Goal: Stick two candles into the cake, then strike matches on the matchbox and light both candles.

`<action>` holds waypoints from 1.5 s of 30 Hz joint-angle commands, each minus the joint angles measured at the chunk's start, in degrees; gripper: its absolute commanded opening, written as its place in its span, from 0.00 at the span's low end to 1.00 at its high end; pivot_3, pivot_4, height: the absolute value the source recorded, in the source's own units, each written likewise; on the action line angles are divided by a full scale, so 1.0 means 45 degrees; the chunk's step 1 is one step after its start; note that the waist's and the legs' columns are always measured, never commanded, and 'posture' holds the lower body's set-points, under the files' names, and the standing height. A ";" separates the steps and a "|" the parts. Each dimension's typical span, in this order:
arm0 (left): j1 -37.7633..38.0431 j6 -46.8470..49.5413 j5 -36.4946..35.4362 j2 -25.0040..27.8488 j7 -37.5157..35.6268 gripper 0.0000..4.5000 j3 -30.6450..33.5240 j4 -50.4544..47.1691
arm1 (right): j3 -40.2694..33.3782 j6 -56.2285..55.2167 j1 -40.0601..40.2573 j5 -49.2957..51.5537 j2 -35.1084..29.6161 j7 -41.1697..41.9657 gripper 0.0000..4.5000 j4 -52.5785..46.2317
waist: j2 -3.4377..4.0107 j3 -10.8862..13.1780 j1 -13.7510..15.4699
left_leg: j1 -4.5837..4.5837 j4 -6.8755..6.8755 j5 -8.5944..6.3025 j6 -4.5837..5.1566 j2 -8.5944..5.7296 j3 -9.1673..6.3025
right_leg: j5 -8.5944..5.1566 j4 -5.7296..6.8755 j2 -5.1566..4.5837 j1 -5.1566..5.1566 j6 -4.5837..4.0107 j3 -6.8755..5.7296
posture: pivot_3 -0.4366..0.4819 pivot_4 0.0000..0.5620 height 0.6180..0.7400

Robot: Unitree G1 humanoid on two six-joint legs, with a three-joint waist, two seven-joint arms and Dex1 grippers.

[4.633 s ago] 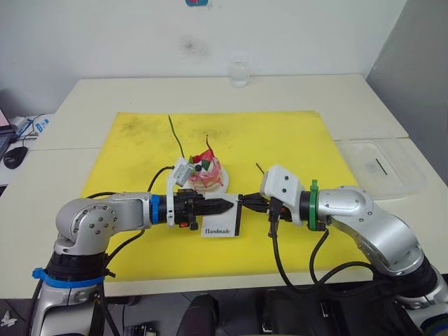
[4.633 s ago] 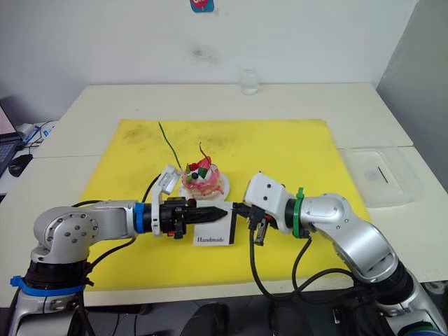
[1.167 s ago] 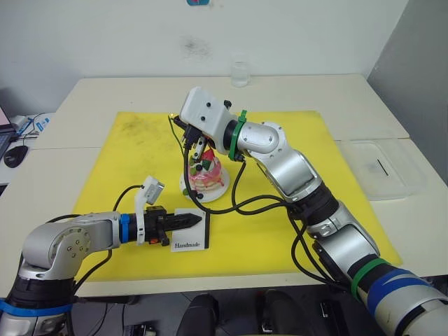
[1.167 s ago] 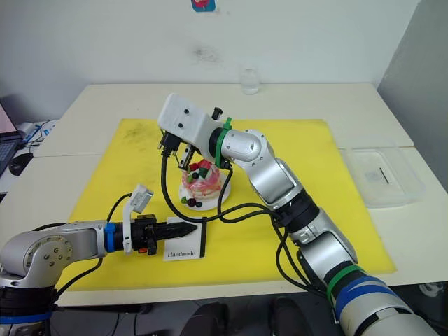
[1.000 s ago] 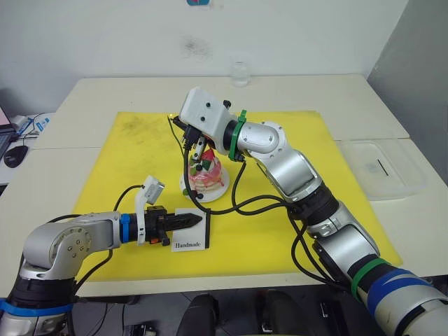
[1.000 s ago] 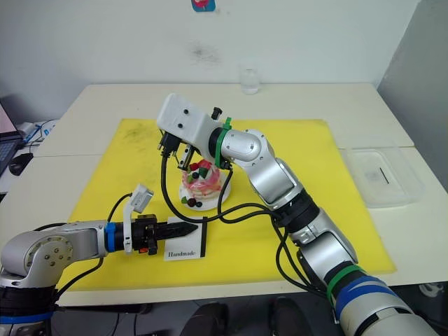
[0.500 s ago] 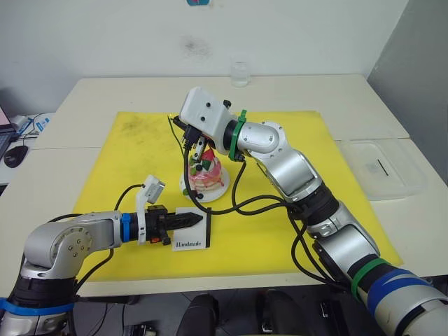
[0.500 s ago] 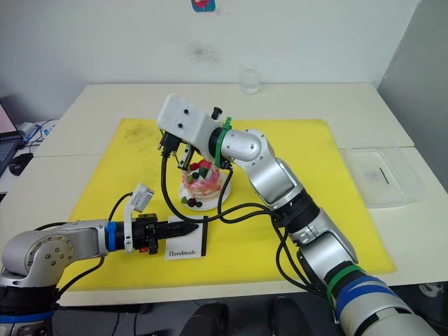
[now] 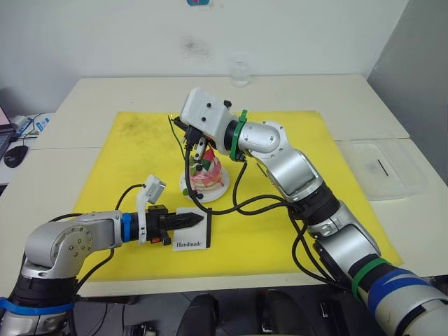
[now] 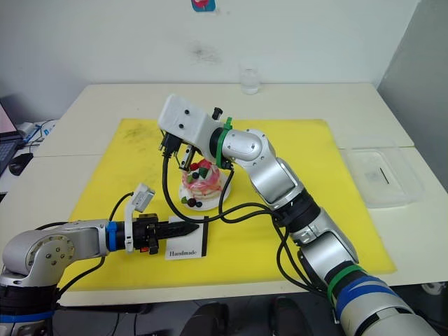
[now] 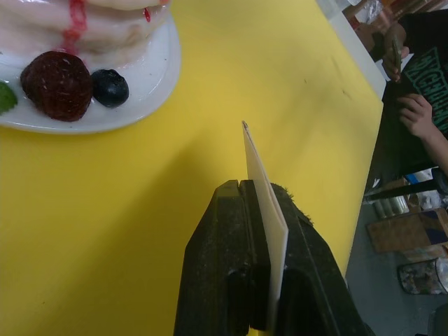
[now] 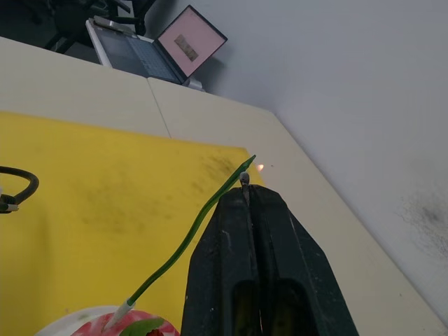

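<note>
From the head views we see the left pincer [image 9: 198, 219] low over the yellow mat [image 9: 294, 175], its 2 fingers closed on the white matchbox [image 9: 193, 236], which stands upright on its edge with the "Handmade" lettering facing us. The left wrist view adds what the head views cannot: the box is edge-on, pinched flat between the 2 black fingers [image 11: 224, 266], and a person's hand [image 11: 416, 115] and dark sleeve sit beyond the desk edge. Just behind the matchbox stands the cake [image 9: 204, 176], pink and white in layers on a small white plate [image 9: 218, 190], with a strawberry and a dark berry lying on the plate rim in the left wrist view. The green candle [image 12: 189, 234] rises from the cake, thin and wavy. The right pincer [image 9: 194, 140] hangs over the cake, and the right wrist view shows its fingers pressed together on a match [image 12: 244, 179] whose tip is right beside the candle's top, with a small glow next to it. We also see a laptop [image 12: 157, 49] there. Further right, a glass [image 9: 239, 73] stands at the far desk edge and a clear tray [image 9: 381, 168] lies off the mat.
</note>
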 commanded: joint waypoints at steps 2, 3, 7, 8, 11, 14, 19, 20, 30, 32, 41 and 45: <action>-0.0122 -0.0081 -0.0053 -0.0019 -0.0056 0.00 0.0086 -0.0165 | -0.0354 -0.0115 -0.0304 -0.0036 0.0046 0.0025 0.01 -0.0640 | 0.0000 0.0000 0.0000 | 0.0000 0.0000 0.0000 0.0000 0.0000 -0.0001 | 0.0000 0.0000 0.0000 0.0000 0.0000 0.0000 | 0.48 0.27 1.00; -0.0124 -0.0085 -0.0050 -0.0024 -0.0056 0.00 0.0080 -0.0161 | -0.0365 -0.0108 -0.0319 -0.0027 0.0058 0.0032 0.01 -0.0628 | 0.0000 0.0000 0.0001 | 0.0000 0.0000 0.0000 0.0000 0.0000 -0.0001 | 0.0000 0.0000 0.0000 0.0000 0.0000 0.0000 | 0.48 0.27 1.00; -0.0129 -0.0087 -0.0052 -0.0055 -0.0060 0.00 0.0054 -0.0146 | -0.0455 0.0033 -0.0400 0.0086 0.0153 0.0064 0.01 -0.0591 | 0.0000 0.0000 0.0000 | 0.0000 0.0000 0.0000 0.0000 0.0000 -0.0001 | 0.0000 0.0000 0.0000 0.0000 0.0000 -0.0001 | 0.48 0.27 1.00; -0.0133 -0.0087 -0.0053 -0.0062 -0.0060 0.00 0.0050 -0.0140 | -0.0476 0.0077 -0.0417 0.0114 0.0170 0.0081 0.01 -0.0595 | 0.0000 0.0000 -0.0001 | 0.0000 0.0000 0.0000 0.0000 0.0000 -0.0001 | 0.0000 0.0000 0.0000 0.0000 0.0000 0.0000 | 0.48 0.27 1.00; -0.0136 -0.0084 -0.0056 -0.0074 -0.0057 0.00 0.0052 -0.0133 | -0.0523 0.0190 -0.0442 0.0185 0.0195 0.0143 0.01 -0.0616 | 0.0000 0.0000 0.0001 | 0.0000 0.0000 0.0000 0.0000 0.0000 -0.0001 | 0.0000 0.0000 0.0000 0.0000 0.0000 0.0000 | 0.48 0.27 1.00; -0.0137 -0.0082 -0.0050 -0.0063 -0.0068 0.00 0.0049 -0.0126 | -0.0556 0.0250 -0.0460 0.0199 0.0213 0.0167 0.01 -0.0624 | 0.0000 0.0000 0.0000 | 0.0000 0.0000 0.0000 0.0000 0.0000 -0.0001 | 0.0000 0.0000 0.0000 0.0000 0.0000 0.0000 | 0.48 0.27 1.00; -0.0127 -0.0127 0.0004 -0.0032 -0.0100 0.00 0.0031 -0.0092 | -0.0581 0.0290 -0.0465 0.0208 0.0234 0.0213 0.01 -0.0699 | 0.0000 0.0000 0.0000 | 0.0000 -0.0001 0.0000 0.0000 0.0000 0.0000 | 0.0000 0.0000 0.0000 0.0000 0.0000 0.0000 | 0.48 0.27 1.00; -0.0125 -0.0137 0.0013 -0.0026 -0.0108 0.00 0.0030 -0.0085 | -0.0586 0.0283 -0.0474 0.0201 0.0242 0.0208 0.01 -0.0709 | 0.0000 0.0000 0.0001 | 0.0000 -0.0001 0.0000 0.0000 0.0000 0.0000 | 0.0000 0.0000 0.0000 0.0000 0.0000 0.0000 | 0.48 0.27 1.00; -0.0138 -0.0167 0.0048 -0.0030 -0.0146 0.00 0.0027 -0.0076 | -0.0927 0.1306 -0.0508 0.0877 0.0704 0.0377 0.01 -0.1195 | 0.0001 0.0001 -0.0001 | 0.0000 -0.0005 0.0000 0.0000 0.0000 -0.0002 | 0.0000 -0.0002 0.0000 -0.0002 0.0000 0.0000 | 0.48 0.27 1.00; -0.0130 -0.0163 0.0047 -0.0029 -0.0145 0.00 0.0030 -0.0087 | -0.0941 0.1686 -0.0477 0.1034 0.0800 0.0403 0.01 -0.1309 | 0.0001 0.0001 0.0001 | 0.0000 -0.0006 0.0000 0.0000 0.0001 -0.0002 | 0.0000 -0.0002 -0.0001 -0.0002 0.0000 -0.0001 | 0.48 0.27 1.00; -0.0151 -0.0158 0.0034 -0.0062 -0.0124 0.00 0.0022 -0.0098 | -0.0866 0.1719 -0.0612 0.0607 0.0893 -0.0045 0.01 -0.0572 | 0.0001 0.0001 0.0003 | 0.0001 -0.0006 0.0000 0.0000 -0.0001 -0.0003 | 0.0000 -0.0002 -0.0003 -0.0002 -0.0001 -0.0003 | 0.48 0.27 1.00; -0.0174 -0.0163 0.0031 -0.0088 -0.0121 0.00 0.0006 -0.0086 | -0.0920 0.1900 -0.0640 0.0746 0.0960 -0.0034 0.01 -0.0417 | 0.0001 0.0001 0.0003 | 0.0000 -0.0008 0.0000 0.0000 -0.0001 -0.0002 | 0.0000 -0.0003 -0.0003 -0.0002 -0.0001 -0.0001 | 0.48 0.27 1.00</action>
